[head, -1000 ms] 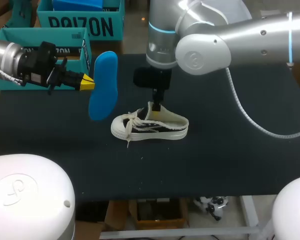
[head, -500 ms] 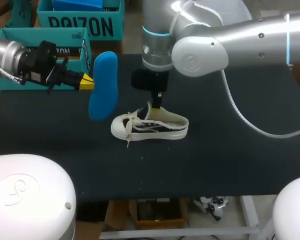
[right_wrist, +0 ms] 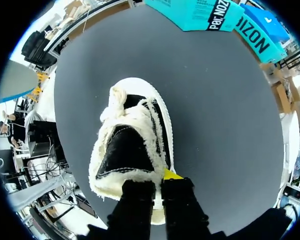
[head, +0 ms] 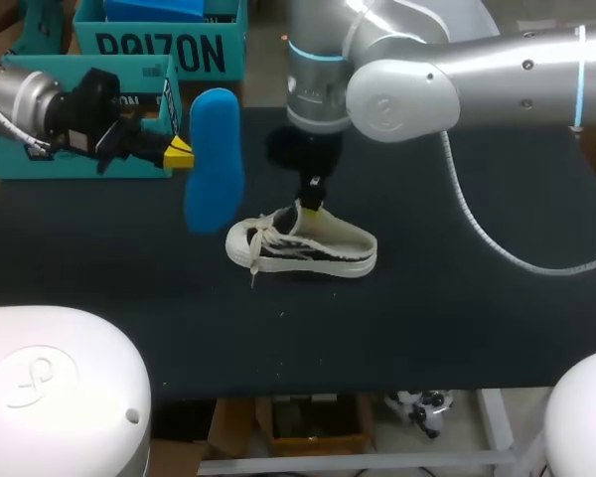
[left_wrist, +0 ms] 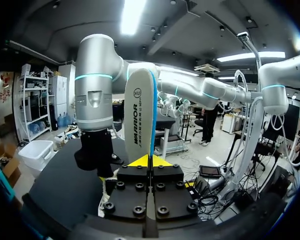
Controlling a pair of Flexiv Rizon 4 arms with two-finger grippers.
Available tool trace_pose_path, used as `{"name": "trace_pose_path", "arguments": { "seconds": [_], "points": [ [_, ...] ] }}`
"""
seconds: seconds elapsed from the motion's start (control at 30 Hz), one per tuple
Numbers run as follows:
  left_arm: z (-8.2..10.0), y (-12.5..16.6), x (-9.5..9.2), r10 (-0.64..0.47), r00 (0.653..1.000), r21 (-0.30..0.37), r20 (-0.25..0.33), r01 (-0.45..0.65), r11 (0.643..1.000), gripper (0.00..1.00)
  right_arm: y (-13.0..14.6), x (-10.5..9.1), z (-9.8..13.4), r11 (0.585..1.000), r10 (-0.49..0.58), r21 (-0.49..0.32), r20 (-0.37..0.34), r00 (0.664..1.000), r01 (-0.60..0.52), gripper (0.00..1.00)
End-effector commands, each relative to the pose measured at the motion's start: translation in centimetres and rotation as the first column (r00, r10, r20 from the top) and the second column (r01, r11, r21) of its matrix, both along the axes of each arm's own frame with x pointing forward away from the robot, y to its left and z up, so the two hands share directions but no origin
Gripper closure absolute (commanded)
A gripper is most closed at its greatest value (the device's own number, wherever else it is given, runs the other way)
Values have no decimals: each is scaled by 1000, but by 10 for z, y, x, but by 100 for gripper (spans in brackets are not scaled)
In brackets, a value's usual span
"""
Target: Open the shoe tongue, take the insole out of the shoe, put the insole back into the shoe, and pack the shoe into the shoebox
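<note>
Left gripper (head: 179, 154) is clamped on the insole (head: 214, 159), both yellow tips pressed against it from either side near its middle. It comes in from the table's left rear, in front of the box (head: 89, 68), and holds the insole in the air, off the table (head: 427, 328). The insole is blue and stands on end, its long axis nearly upright and one broad face turned toward the head camera. Its lower end hangs well above the table, higher than the shoe and clear of it. In the left wrist view the insole (left_wrist: 140, 115) rises edge-on from between the tips, showing a white underside and a blue edge.

Right gripper (head: 313, 204) reaches down from above onto the shoe's opening. In the right wrist view the gripper (right_wrist: 157, 180) is closed on the fleecy rim of the shoe (right_wrist: 132, 145): one finger is inside the opening, the other outside the side wall, with the rim pinched between them. Only the outer yellow tip shows there.

The shoe is black and white with a fleecy lining and white laces. It rests upright on its sole near the table's middle, toe toward the left arm. The box is teal, at the table's left rear corner, well apart from the shoe.
</note>
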State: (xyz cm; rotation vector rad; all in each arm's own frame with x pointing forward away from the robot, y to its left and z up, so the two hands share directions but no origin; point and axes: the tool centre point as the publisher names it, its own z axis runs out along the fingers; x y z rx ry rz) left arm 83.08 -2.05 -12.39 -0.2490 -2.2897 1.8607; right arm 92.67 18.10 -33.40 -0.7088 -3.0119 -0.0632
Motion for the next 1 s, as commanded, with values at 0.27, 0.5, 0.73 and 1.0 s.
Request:
{"name": "trace_pose_path", "arguments": {
  "seconds": [0.27, 0.5, 0.73, 1.0],
  "points": [
    [22, -13, 3, -123, 992, -52, -14, 122, 991, 100, -31, -25, 23, 949, -276, 159, 1, 961, 273, 100],
    [32, -16, 2, -151, 986, -87, -67, 145, 986, 100, -33, -39, 27, 877, -420, 243, -34, 907, 415, 100],
    [49, -27, 2, -191, 970, -98, -152, 178, 979, 100, -35, -55, 27, 801, -549, 269, -28, 835, 535, 100],
    [57, -38, -4, -213, 961, -99, -178, 198, 975, 100, -36, -61, 20, 647, -669, 436, -69, 740, 626, 100]
  ]
}}
